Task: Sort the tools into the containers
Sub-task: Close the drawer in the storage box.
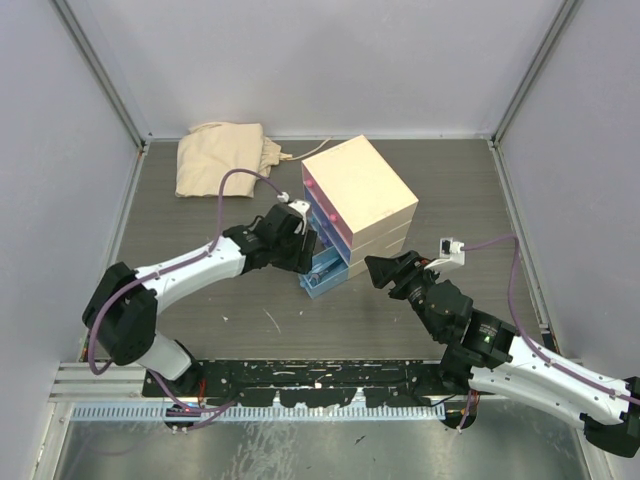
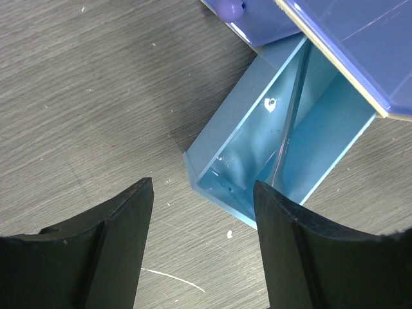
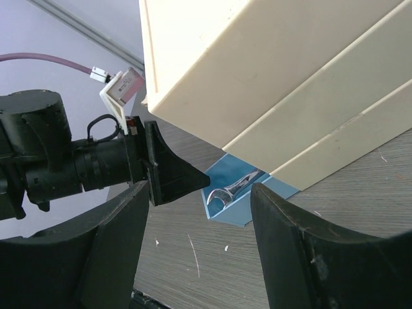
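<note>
The cream chest (image 1: 362,190) stands mid-table with pink, blue and light-blue drawers on its left face. The light-blue bottom drawer (image 1: 325,272) is pulled out. A silver spanner (image 3: 230,190) lies in it; in the left wrist view it shows as a thin silver bar (image 2: 287,127) inside the drawer (image 2: 225,138). My left gripper (image 1: 303,252) is open and empty, just left of the open drawer and above the table (image 2: 203,212). My right gripper (image 1: 377,268) is open and empty, right of the drawer, facing it (image 3: 199,201). The other tools are out of view.
A beige cloth bag (image 1: 222,157) lies at the back left. The blue drawer's knob (image 2: 229,8) sits just above the open drawer. Grey walls close the table on three sides. The left gripper's black finger (image 3: 175,171) points at the drawer's front corner.
</note>
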Robot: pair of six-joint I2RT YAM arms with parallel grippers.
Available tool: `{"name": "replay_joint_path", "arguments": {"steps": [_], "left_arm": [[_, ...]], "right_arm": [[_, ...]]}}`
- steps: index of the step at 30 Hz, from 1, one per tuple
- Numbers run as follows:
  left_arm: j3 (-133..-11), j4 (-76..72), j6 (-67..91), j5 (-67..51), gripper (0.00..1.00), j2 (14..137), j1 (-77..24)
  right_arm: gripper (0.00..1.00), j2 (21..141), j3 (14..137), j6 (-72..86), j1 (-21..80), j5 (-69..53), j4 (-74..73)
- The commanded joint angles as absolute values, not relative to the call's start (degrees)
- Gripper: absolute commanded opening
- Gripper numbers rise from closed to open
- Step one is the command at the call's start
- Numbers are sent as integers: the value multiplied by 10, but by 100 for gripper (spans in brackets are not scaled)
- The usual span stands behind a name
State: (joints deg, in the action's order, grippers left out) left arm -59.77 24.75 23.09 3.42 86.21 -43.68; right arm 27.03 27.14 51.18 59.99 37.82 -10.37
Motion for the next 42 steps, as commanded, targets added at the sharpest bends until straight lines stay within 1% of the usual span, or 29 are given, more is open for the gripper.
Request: {"name": "replay_joint_path", "arguments": {"steps": [1, 9, 13, 18, 21, 24, 29, 32, 37, 42], "left_arm": [[-622, 251, 220, 48, 63, 873, -444], [-619, 251, 206, 26, 59, 874, -459], [-616, 248, 206, 46, 64, 843, -461], [-631, 271, 198, 95, 66, 805, -461], [-630, 260, 193, 67, 64, 786, -461], [-613, 214, 205, -14, 59, 779, -461], [-605, 190, 205, -54, 52, 809, -470], [-612, 191, 201, -59, 52, 830, -470], [-638, 233, 188, -40, 52, 870, -470], [-647, 241, 188, -50, 51, 893, -470]], "right_arm": [[69, 270, 275, 516, 600, 384, -83], [69, 271, 272, 517, 600, 385, -83], [69, 271, 272, 518, 599, 384, -83], [69, 267, 270, 518, 600, 383, -83], [69, 266, 268, 520, 600, 383, -83], [69, 266, 267, 523, 600, 383, -83], [69, 266, 267, 525, 600, 381, -83], [69, 263, 265, 525, 600, 380, -83], [69, 255, 262, 524, 600, 383, -83], [69, 254, 260, 527, 600, 383, -83]]}}
